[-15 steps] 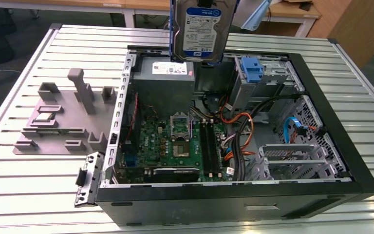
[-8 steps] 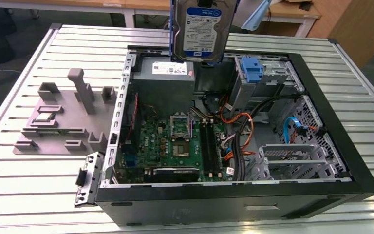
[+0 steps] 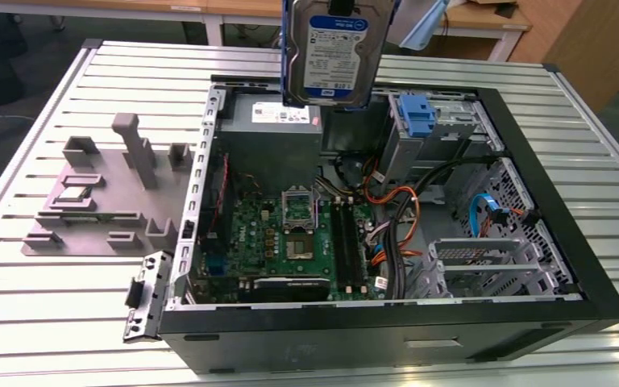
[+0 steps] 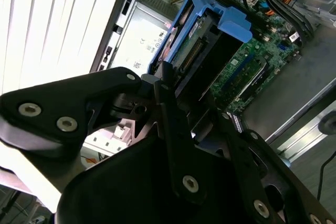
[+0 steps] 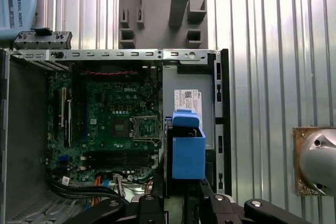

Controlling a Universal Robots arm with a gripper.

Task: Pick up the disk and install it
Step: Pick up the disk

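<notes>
One grey fixture (image 3: 94, 193) sits at nine o'clock in the exterior view, with the open computer case (image 3: 600, 310) at centre. At twelve o'clock the disk (image 3: 337, 48) hangs upright above the case. Its long axis runs straight out from the gripper (image 5: 184, 198), whose jaws are clamped on its blue-framed end. A bare blue bracket (image 3: 417, 113) stands at one o'clock.

Matte black claw (image 4: 186, 90), rounded linkage plates (image 4: 79, 100), silver screws (image 4: 30, 109)

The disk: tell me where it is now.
The disk is held upright in the gripper at the top of the exterior view, above the open computer case, just over its grey power supply.
</notes>
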